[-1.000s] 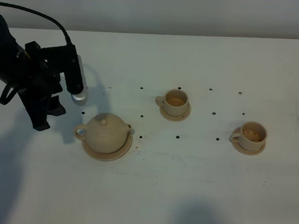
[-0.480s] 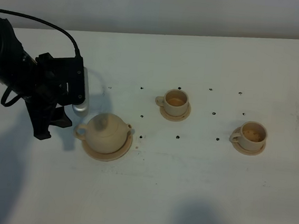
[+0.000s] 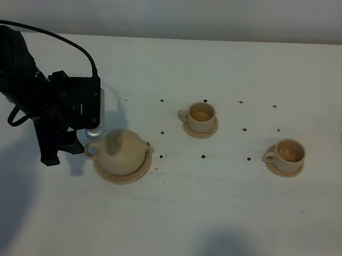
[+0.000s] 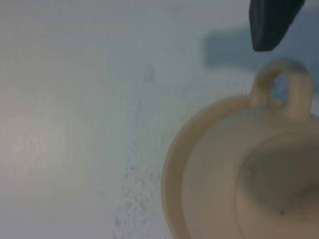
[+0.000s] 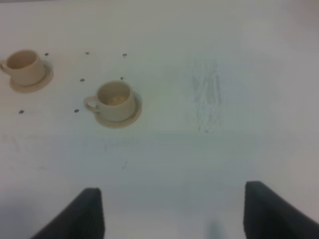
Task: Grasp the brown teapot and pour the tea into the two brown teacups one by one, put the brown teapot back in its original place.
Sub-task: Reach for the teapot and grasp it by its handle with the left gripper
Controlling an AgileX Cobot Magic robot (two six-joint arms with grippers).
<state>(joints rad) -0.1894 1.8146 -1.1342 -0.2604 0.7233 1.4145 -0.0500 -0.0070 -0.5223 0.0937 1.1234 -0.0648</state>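
Squat beige-tan teapot, knobbed lid, loop handle sitting just beside left claw; fingers standing apart, gripping nothing.

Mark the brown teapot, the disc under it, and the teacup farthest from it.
brown teapot (image 3: 120, 151), exterior high view, body.
disc (image 3: 123, 179), exterior high view, front rim.
teacup (image 3: 289, 164), exterior high view, side wall.

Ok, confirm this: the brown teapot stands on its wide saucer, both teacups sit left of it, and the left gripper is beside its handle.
One thing is wrong: the exterior high view shows the nearer teacup and the farther teacup to the right of the brown teapot, not left. The teapot does stand on its wide saucer, with the left gripper beside its handle.
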